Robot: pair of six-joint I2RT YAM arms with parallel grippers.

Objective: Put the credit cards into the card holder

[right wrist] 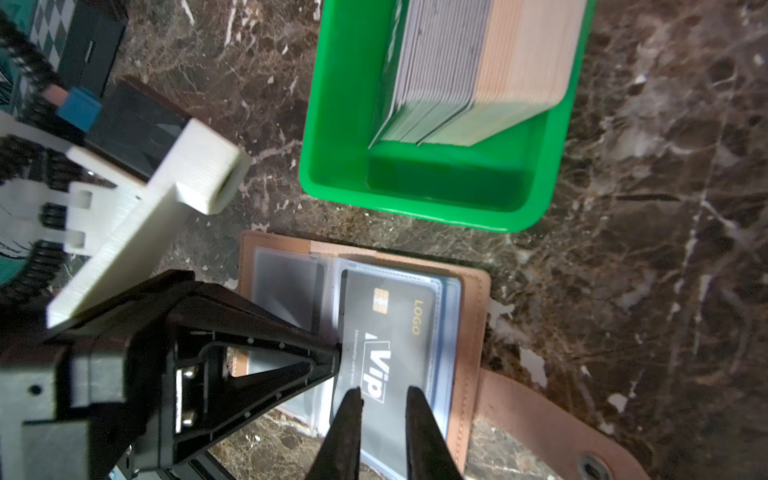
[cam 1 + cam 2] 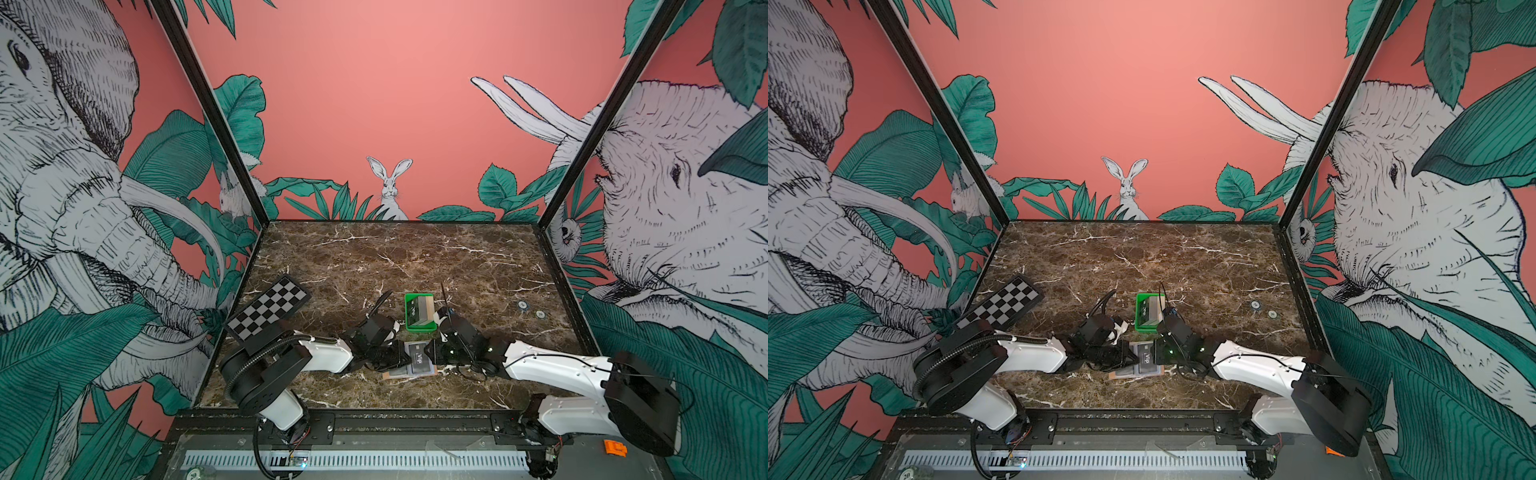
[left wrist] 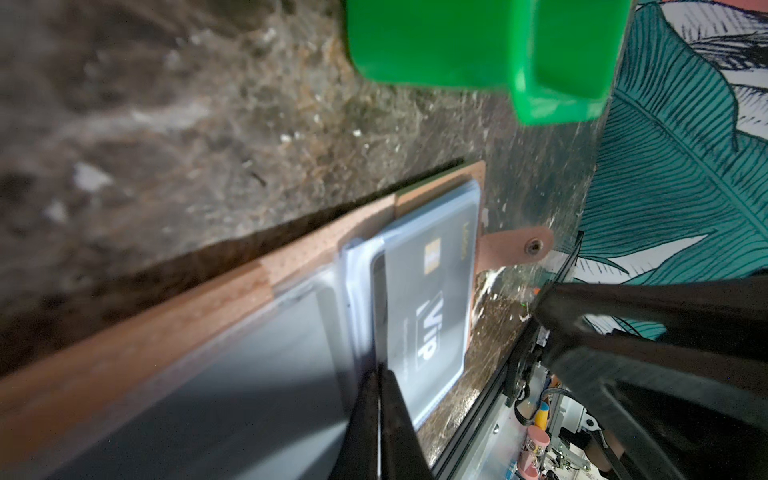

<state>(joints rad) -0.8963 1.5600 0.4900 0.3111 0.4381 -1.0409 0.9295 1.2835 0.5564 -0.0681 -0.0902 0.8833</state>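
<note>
- Brown marbled tabletop [image 2: 374, 257], jungle-mural walls all round.
- Near its front edge, between both arms: card holder [image 1: 473, 316], lying open, tan leather, clear pockets, snap strap flung outward.
- Done, by the look: black VIP card [image 1: 390, 332] slid into a clear pocket.
- Left to do: thick stack of credit cards [image 1: 478, 75] on edge in green tray [image 1: 332, 174], just beyond.
- Left fingers [image 3: 399, 428] pressed together at a pocket edge; true pinch hard to tell.
- Right fingers [image 1: 345, 432] slightly parted over VIP card, holding nothing.
</note>
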